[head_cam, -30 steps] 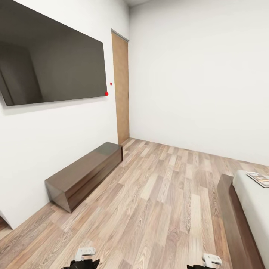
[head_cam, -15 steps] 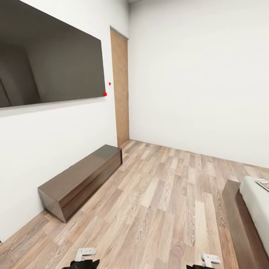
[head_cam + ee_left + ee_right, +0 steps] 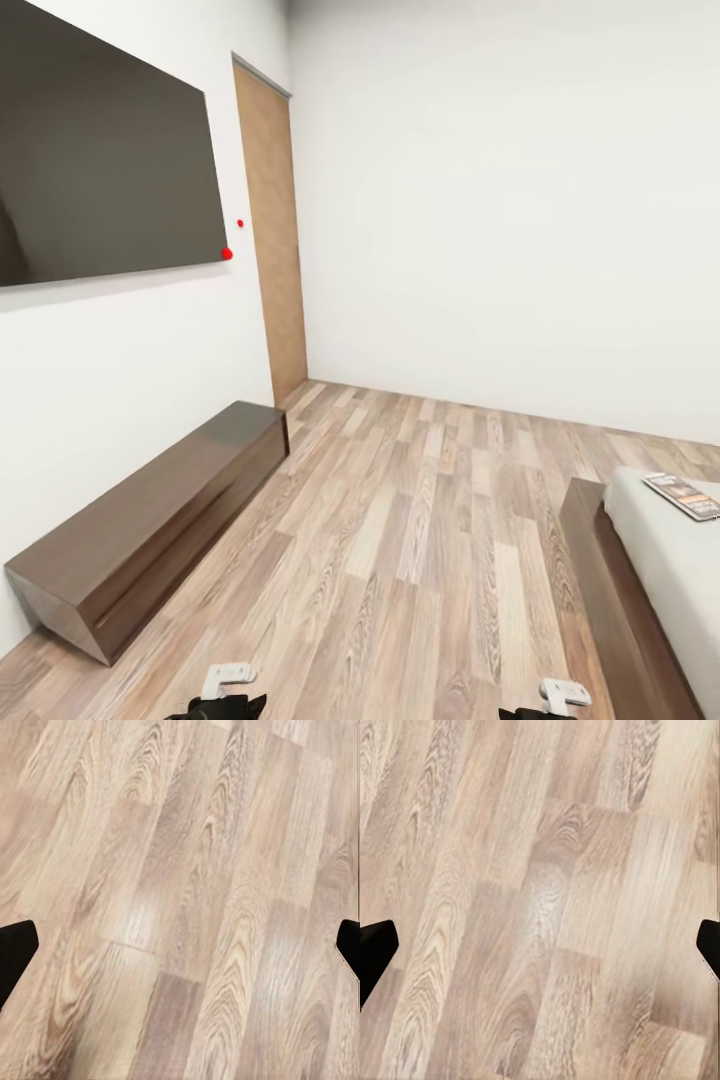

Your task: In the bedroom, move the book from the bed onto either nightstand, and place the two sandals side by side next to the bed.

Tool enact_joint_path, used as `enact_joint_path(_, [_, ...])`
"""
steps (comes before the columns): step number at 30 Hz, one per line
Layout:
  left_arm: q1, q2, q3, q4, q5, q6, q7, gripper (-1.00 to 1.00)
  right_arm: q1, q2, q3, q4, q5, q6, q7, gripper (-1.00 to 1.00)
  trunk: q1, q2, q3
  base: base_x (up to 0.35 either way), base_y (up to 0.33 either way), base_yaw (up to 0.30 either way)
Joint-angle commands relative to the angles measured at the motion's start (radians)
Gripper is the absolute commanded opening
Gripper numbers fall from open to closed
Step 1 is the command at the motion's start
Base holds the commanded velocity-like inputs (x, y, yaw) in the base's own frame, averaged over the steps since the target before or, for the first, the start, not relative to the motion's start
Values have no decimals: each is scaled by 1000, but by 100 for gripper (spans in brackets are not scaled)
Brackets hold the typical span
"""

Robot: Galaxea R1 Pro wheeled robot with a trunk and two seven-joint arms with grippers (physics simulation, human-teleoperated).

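Both of your end effectors, left [image 3: 180, 945] and right [image 3: 540, 945], hang low over the light wood-plank floor [image 3: 420, 540], fingers spread wide, holding nothing. The thin dark paperback book [image 3: 684, 495] lies ahead to your right on the grey-mattressed bed [image 3: 665, 560], nearer your right arm.

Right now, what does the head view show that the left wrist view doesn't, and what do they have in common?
Head view: the book lying flat on the bed at the right edge, a long low dark wood cabinet against the left wall, a big dark screen mounted above it, and a brown door by the corner.

Left wrist view: a close look straight at the planks between the left hand, whose dark fingertips sit wide apart with nothing between them.

Both: the light wood-plank floor.
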Motion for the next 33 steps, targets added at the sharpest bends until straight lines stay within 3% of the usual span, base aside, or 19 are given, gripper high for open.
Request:
enact_joint_path(1, [0, 0, 8, 0, -9, -3, -3, 100, -1, 0, -3, 2, -7, -2, 5, 100, 1, 0, -1, 327, 0, -282])
enact_joint_path(28, [0, 0, 8, 0, -9, -3, -3, 100, -1, 0, -3, 2, -1, -2, 6, 100, 1, 0, -1, 327, 0, -270])
enact_joint_path(33, [0, 0, 8, 0, -9, -3, -3, 100, -1, 0, -3, 2, -1, -2, 6, 100, 1, 0, -1, 139, 0, -86])
